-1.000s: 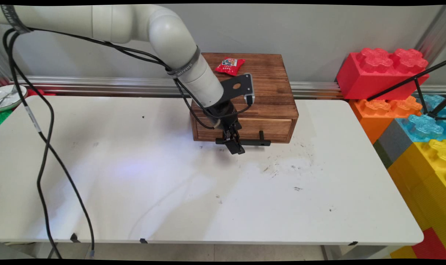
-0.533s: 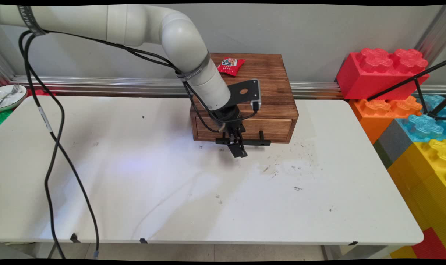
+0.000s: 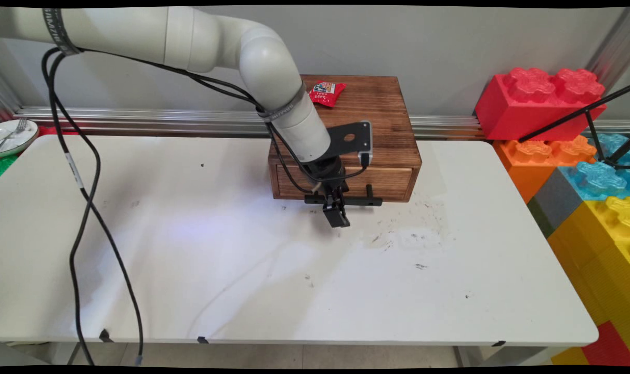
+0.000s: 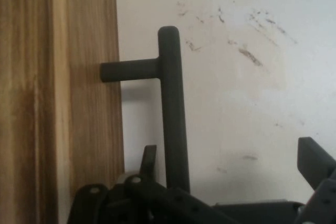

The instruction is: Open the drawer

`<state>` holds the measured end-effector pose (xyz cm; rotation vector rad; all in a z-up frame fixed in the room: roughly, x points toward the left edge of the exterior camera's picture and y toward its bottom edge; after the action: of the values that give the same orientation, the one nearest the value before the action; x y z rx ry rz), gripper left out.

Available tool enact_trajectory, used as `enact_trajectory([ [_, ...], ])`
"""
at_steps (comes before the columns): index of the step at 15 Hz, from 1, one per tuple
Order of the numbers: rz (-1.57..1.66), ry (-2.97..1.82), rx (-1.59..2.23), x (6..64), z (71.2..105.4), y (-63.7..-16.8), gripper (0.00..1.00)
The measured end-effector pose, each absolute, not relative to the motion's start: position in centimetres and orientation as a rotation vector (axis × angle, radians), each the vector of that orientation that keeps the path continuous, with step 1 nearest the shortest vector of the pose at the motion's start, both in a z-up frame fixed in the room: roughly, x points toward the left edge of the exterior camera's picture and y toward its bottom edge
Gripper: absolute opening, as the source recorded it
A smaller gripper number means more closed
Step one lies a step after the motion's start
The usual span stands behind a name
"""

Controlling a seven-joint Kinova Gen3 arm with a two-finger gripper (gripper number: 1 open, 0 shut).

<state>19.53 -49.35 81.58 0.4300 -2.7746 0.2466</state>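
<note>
Sliding a little to the right along the box front over the last second, the claw (image 3: 338, 217) now hangs low just ahead of the middle of the drawer's black handle (image 3: 364, 201), and the arm's elbow has swung right with it.

The handle is a straight bar held off the drawer front (image 3: 390, 182) by two short posts. Its long axis runs side to side along the drawer, parallel to the wood. In the hand view the bar (image 4: 170, 108) rises from between the claw's fingers and runs straight away along the line of sight, with one post joining it to the wood on the claw's left. So the bar lies lengthwise between the fingers, not across them.

The claw is spread wide and grips nothing. One finger (image 4: 149, 157) sits in the gap between bar and drawer, just beside the bar; the other (image 4: 314, 160) stands well off on the table side. Whether the near finger touches the bar I cannot tell.

Behind the claw stands the wooden box (image 3: 385, 124), its drawer looking fully in. A red packet (image 3: 324, 93) lies on the box's top toward its back edge, beyond and above the claw. Under the claw is the white table (image 3: 190, 249), scuffed with dark marks to the claw's right. Big toy bricks (image 3: 538, 98) are stacked well off to the right.
</note>
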Motion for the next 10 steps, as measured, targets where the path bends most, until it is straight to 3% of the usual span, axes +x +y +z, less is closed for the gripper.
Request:
enact_trajectory([
  [10,0.241,-2.798,0.402,18.8,79.4,-49.9,1.0],
])
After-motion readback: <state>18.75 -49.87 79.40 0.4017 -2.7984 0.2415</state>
